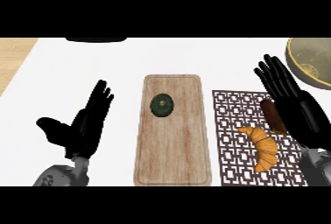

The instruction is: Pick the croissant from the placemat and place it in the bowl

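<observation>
Plainly, the croissant [262,148] lies on the patterned placemat [233,131] in the lower right of the frame, curved, its long axis running roughly up and down the picture; nothing grips it yet. The right hand [294,103] stands just beside it on the right, fingers straight and spread, pointing toward the top of the frame, holding nothing; its palm seems to overlap the placemat's right edge, which puts it close to the pastry without touching it, as far as can be seen. Between that hand and the croissant a dark brown, sausage-shaped object [272,116] rests on the placemat, nearly against the palm; it may get in the way of a grasp from the right, so an approach from above the croissant looks the safer judgement.

The bowl [310,61] sits at the upper right corner, partly cut off by the frame's edge, just beyond the right fingertips; that nearness explains why this hand, not the other, is the likely one to carry; the path would be short, up the right side of the frame.

The left hand [84,127] rests open at the lower left on the white surface [77,65], fingers up, well apart from the task's things. A wooden cutting board [173,148] lies in the middle of the frame, with a dark green avocado [161,105] on its upper part; both seem bystanders here.
</observation>
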Tool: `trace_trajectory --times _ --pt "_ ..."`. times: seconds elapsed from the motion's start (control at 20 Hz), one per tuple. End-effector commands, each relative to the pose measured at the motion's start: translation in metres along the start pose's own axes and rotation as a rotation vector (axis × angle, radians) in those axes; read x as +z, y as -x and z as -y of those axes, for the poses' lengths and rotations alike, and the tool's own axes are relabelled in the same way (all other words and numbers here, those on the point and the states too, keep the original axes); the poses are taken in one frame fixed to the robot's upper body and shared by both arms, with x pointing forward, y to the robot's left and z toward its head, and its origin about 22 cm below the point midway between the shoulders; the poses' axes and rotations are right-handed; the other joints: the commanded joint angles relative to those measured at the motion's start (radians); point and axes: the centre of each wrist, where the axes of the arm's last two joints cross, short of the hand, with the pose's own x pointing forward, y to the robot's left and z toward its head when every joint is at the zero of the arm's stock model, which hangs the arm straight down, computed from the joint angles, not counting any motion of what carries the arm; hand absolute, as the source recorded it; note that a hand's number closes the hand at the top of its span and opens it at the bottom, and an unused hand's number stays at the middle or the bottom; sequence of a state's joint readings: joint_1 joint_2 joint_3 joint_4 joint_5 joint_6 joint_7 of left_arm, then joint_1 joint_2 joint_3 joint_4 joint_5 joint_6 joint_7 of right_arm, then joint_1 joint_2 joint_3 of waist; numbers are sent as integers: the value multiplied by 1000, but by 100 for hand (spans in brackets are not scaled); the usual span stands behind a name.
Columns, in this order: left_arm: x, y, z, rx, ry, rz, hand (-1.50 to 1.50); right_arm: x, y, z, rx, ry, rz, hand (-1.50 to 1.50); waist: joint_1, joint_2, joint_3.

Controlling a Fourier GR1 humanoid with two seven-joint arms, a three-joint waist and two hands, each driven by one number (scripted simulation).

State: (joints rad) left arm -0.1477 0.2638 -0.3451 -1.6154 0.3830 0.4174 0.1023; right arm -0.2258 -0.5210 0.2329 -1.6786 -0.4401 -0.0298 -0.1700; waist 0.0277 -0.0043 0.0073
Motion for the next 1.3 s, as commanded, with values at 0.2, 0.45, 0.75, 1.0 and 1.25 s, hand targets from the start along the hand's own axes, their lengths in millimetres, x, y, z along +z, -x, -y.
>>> trace_trajectory --times 0.2,0.45,0.75,1.0,1.25 --pt "-20 -40 -43 -339 -70 219 0 -1 21 16 -328 -403 0 150 55 30 7" --pt "-29 -50 -53 -434 -103 217 0 36 55 108 -223 -136 -41 -150 29 41 6" --pt "-28 -45 -61 -451 -101 190 0 22 21 155 -153 -436 99 -150 31 28 2" --pt "-31 -42 -55 -461 -115 199 0 -3 -25 171 62 -609 40 -150 18 21 -1" --pt "-35 -54 -50 -442 -97 192 0 -22 -40 155 313 -754 -14 -150 25 18 -2"
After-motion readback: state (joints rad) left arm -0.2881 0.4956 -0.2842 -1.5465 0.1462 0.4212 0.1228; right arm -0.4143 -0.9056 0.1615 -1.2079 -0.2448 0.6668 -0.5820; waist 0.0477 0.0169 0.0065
